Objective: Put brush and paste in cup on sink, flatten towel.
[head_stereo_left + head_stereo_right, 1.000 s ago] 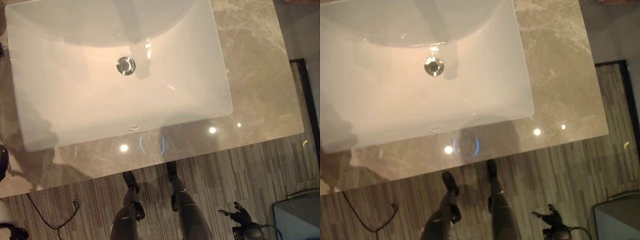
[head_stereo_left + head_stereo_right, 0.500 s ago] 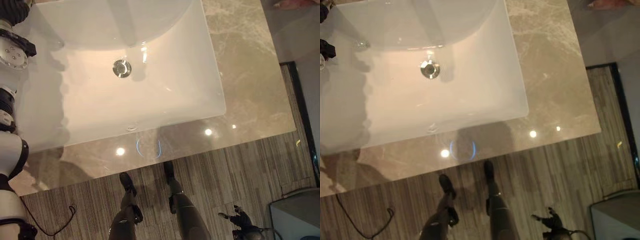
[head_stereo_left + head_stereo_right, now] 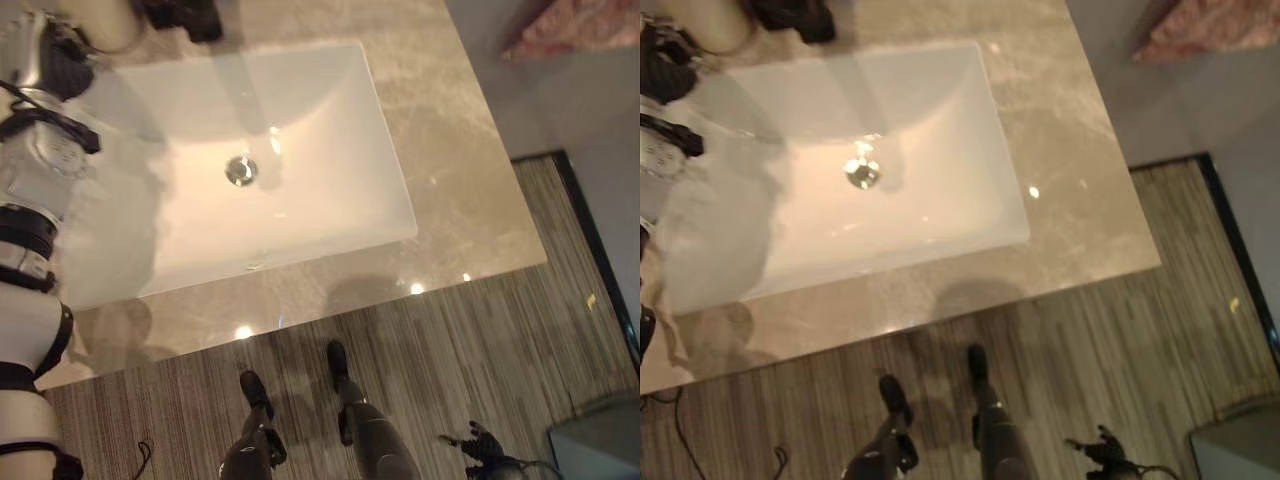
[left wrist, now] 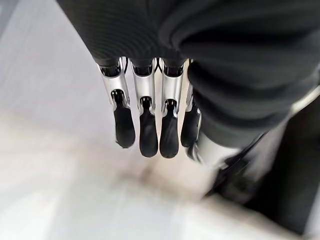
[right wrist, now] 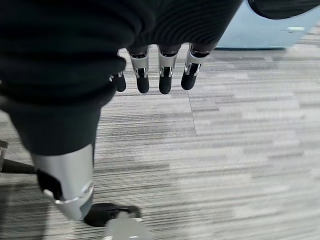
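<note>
A white rectangular sink (image 3: 330,210) is set into a marble tabletop (image 3: 450,160), with a round metal drain (image 3: 240,170) near the middle of the basin. The left arm rises along the left side of the scene, over the sink's left edge. Its left hand (image 4: 150,125) hangs with fingers mostly curled and close together, gripping nothing, above a pale blurred surface. At the far left corner, above the sink's far rim, sits a dark shape (image 3: 185,15) that is too blurred to identify. The right hand (image 5: 160,75) hangs low at the near right, over the striped grey floor (image 5: 225,165), well apart from the sink; its fingers are straight and relaxed, holding nothing. A patterned reddish cloth (image 3: 580,25) lies at the far right, beyond the tabletop's right edge.
</note>
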